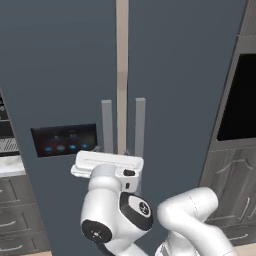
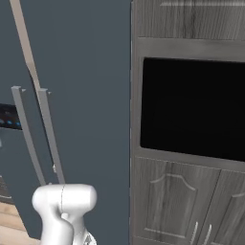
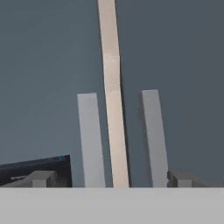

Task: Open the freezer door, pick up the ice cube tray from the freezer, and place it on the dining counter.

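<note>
While the freezer door stands closed, its upright grey handle lies ahead of the claw, left of the pale seam. The claw's tips sit spread wide, gripping nothing. The ice tray is presumably behind that door.
</note>
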Tool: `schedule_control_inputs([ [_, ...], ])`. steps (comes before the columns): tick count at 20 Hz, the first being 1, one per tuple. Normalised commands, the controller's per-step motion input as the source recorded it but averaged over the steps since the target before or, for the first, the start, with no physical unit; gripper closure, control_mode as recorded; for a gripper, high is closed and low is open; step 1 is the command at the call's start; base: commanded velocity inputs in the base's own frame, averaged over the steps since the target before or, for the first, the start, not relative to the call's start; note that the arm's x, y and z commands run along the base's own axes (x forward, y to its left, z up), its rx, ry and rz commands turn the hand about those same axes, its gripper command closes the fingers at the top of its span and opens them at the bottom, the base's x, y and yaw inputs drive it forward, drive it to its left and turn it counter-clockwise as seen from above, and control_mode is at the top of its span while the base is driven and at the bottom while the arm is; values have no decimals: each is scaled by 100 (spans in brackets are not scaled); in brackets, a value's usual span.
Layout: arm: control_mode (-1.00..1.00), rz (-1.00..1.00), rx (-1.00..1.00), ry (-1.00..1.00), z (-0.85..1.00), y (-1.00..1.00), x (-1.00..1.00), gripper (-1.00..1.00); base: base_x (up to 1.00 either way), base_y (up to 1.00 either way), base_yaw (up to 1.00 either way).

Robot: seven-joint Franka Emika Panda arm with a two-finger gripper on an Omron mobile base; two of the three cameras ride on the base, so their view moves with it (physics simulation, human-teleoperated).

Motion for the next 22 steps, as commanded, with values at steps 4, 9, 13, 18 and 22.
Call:
schedule_control_inputs([
  [4,-100,8,0,-8,-40,0,52,-100,0,0,0],
  [9,-100,5,0,-1,-10,0,45,-100,0,0,0],
  [13,-100,6,0,0,0,0,44,-100,0,0,0],
  [18,-100,1,0,0,-3,3,29,-100,0,0,0],
  [22,-100,0,0,0,-1,17,14,-100,0,0,0],
])
